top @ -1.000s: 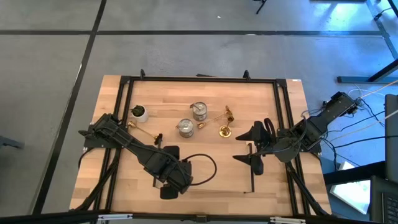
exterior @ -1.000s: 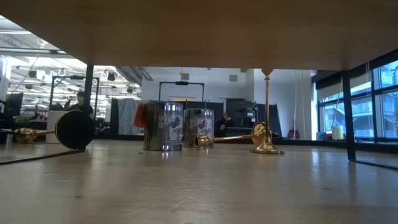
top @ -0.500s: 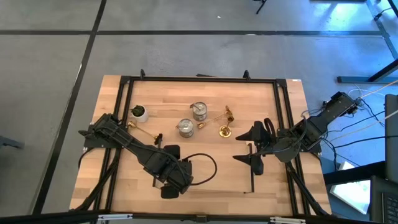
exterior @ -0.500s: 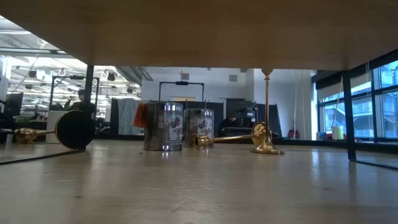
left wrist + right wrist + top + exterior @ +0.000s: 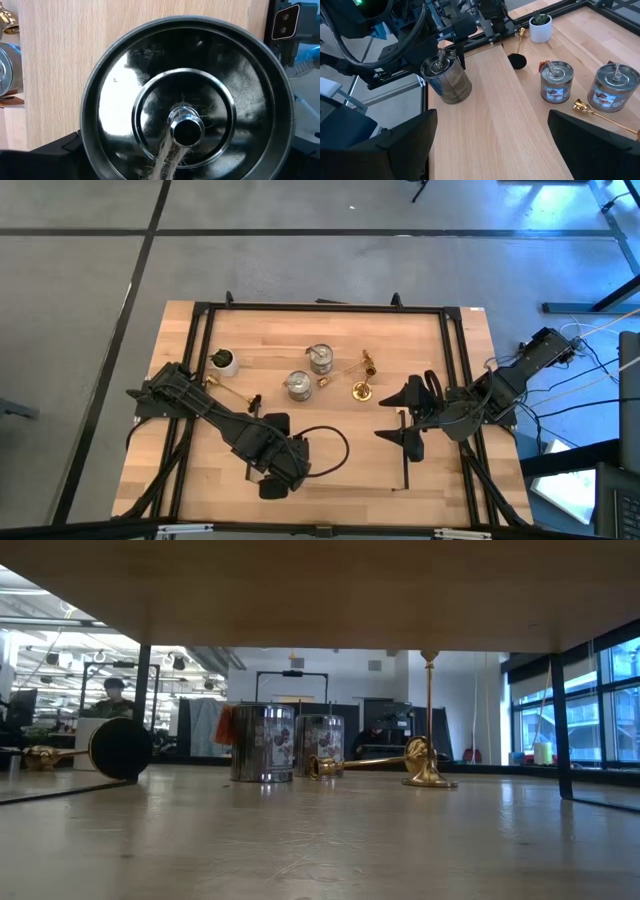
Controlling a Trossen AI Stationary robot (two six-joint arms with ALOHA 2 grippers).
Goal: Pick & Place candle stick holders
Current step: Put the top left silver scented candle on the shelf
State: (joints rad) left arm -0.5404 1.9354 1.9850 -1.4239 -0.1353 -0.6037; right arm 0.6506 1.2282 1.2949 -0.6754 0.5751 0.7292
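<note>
High view — the left gripper (image 5: pixel 272 470) sits near the table's (image 5: pixel 440 380) front edge and is open around a silver-grey holder, hidden here under the arm. The right gripper (image 5: pixel 408 420) hovers right of centre, fingers spread and empty. Two silver-grey holders (image 5: pixel 320 358) (image 5: pixel 297 385) stand mid-table, close together. One gold holder (image 5: pixel 362 390) stands upright just right of them; a second gold holder (image 5: pixel 345 369) lies tipped between them; a third gold holder (image 5: pixel 232 394) lies flat at the left beside a small white plant pot (image 5: pixel 224 361). Risk: a reach to the middle could sweep the cluster, since upright and fallen pieces nearly touch.

Low view — both standing tins, the lying gold stem and the upright gold one overlap in line. Risk: the slim stem probably topples at a light knock, and the fallen ones can roll.

Left wrist view — the tin (image 5: pixel 186 100) fills the frame, its wick toward the camera; the jaws are wide, open around its sides. Risk: a smooth round wall, once held wide, may slip or twist.

Right wrist view — the holder (image 5: pixel 445 75) at the left gripper stands on the raised wood. Risk: if later released at a tilt, it could land on its edge and tip.

Against the earlier frames — arms, grippers and holders lie unchanged; only a person (image 5: pixel 115 692) in the room behind has shifted.
</note>
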